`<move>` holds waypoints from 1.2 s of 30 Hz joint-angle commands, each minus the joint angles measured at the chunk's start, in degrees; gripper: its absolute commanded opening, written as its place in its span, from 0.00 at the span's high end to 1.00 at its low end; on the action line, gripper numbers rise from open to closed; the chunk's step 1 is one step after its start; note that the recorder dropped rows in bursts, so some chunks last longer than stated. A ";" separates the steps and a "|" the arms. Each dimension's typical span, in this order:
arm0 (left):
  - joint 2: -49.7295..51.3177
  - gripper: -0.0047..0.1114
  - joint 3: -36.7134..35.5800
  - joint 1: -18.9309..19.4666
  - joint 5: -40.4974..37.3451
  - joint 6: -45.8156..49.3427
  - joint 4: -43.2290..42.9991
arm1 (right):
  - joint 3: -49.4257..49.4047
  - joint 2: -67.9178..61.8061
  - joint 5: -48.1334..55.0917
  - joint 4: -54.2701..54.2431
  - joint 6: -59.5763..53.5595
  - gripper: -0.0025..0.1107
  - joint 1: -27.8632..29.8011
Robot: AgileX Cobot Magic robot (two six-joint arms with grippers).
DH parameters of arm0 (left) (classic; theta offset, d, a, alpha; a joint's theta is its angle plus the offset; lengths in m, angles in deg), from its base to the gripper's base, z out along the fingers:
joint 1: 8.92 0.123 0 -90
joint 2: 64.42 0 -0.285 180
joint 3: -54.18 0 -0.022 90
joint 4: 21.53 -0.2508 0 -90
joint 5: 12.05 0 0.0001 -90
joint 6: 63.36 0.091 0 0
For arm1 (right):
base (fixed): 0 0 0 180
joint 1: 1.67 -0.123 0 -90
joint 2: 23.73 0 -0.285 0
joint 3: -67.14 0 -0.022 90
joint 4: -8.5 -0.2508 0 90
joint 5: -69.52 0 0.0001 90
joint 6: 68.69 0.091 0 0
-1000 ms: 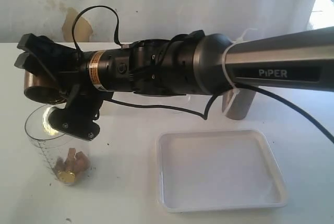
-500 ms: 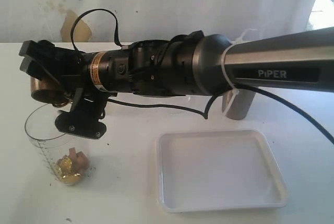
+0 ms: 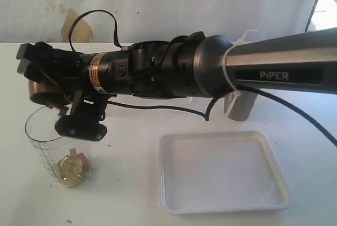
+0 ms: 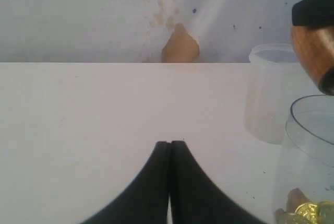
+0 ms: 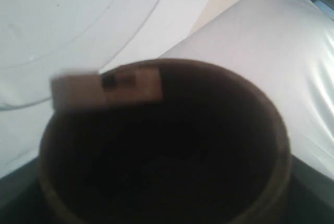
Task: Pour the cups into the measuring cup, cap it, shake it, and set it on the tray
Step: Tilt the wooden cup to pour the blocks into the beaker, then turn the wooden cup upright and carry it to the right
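Above the measuring cup (image 3: 52, 147), well left of the tray (image 3: 221, 176), the right gripper (image 3: 31, 62) clamps the tipped wooden cup (image 3: 45, 93) (1 block (image 5: 104, 89) at its lip); the left gripper (image 4: 169, 148) is closed, empty. Pouring looks nearly done; capping, shaking, traying remain.

in the exterior view the right arm (image 3: 210, 70) runs off the right edge and covers all but the lower part of the steel tumbler (image 3: 243, 106). the fingers of the right gripper (image 3: 25, 60) and the black wrist mount (image 3: 81, 126) hide much of the wooden cup (image 3: 42, 93) and part of the rim of the measuring cup (image 3: 45, 147), whose gold and tan pieces (image 3: 71, 169) are too small to name. in the right wrist view the wooden cup's inside is too dark to read, its near rim is cut off, and a tan block (image 5: 104, 89) at the rim is blurred; in the left wrist view both vessels run off the right edge.
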 commanded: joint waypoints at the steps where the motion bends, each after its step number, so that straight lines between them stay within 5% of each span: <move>1: -0.25 0.96 -0.25 -0.08 0.10 -0.12 -0.03 | 0.39 0.75 0.13 -0.26 -0.69 0.98 -0.29; 10: -0.25 0.96 -0.25 -0.08 0.10 -0.12 -0.03 | 0.39 0.75 0.54 -0.44 -1.15 0.98 -0.29; 16: -0.25 0.96 -0.25 -0.08 0.10 -0.12 -0.03 | 0.39 0.83 -0.53 -0.53 17.45 0.98 -0.29; 29: -0.25 0.96 -0.25 -0.08 0.10 -0.12 -0.03 | 0.39 3.03 -1.83 -0.67 38.99 0.98 0.14; 36: -0.25 0.96 -0.25 -0.08 0.10 -0.12 -0.03 | 0.39 4.71 -11.58 -0.67 55.47 0.98 1.98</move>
